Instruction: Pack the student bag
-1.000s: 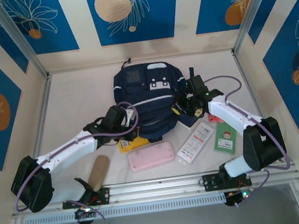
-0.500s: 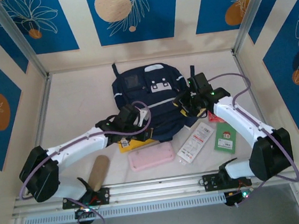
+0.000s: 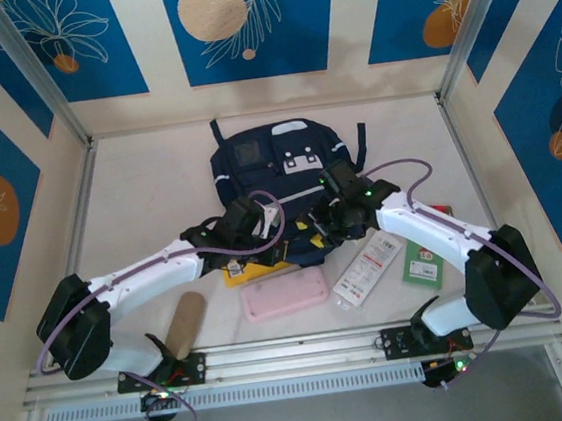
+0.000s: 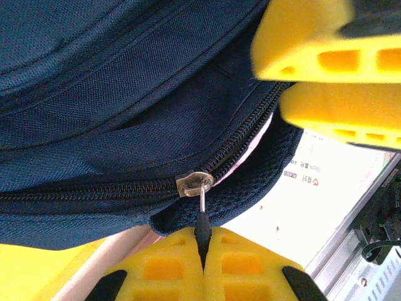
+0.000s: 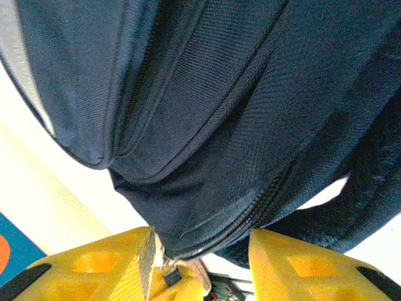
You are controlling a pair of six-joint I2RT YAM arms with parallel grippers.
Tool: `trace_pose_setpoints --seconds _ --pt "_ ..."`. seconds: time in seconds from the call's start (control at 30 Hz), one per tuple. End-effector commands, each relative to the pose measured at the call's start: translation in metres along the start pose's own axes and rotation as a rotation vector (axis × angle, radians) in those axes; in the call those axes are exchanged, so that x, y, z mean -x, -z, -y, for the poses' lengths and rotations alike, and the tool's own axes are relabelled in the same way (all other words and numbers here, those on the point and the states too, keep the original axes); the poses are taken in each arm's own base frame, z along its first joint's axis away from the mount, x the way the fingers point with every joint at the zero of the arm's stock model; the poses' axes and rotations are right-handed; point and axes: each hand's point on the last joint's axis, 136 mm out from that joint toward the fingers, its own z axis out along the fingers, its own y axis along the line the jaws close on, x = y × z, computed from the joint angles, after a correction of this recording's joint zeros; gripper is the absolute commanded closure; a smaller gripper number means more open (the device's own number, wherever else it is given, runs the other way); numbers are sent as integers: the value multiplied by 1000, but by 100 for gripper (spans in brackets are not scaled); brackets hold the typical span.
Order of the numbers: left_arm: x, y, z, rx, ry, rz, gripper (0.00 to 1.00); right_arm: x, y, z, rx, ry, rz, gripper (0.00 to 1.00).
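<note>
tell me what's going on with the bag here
Both arms are working at the near edge of the navy backpack. The left gripper is shut on a zipper pull. The right gripper has its jaws apart against the zipper seam close by. A pink case and some packets lie on the table, not yet packed.

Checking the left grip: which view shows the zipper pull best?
Left wrist: zipper pull close and sharp, pinched in the left gripper. Top external: too small to tell. Right wrist: a slider, possibly another one.
</note>
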Motion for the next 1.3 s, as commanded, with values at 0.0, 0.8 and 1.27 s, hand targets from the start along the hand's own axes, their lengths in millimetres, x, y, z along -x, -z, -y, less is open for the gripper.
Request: trace_pose_setpoints --seconds 0.0,0.8,1.27 --pt "17 15 24 -65 -28 66 100 -6 -8 -1 -16 -41 -28 57" --pt "4 33 -60 182 96 90 100 37 5 10 -34 31 134 100" --pt "0 41 -128 289 299 130 100 43 15 -3 52 143 117 100"
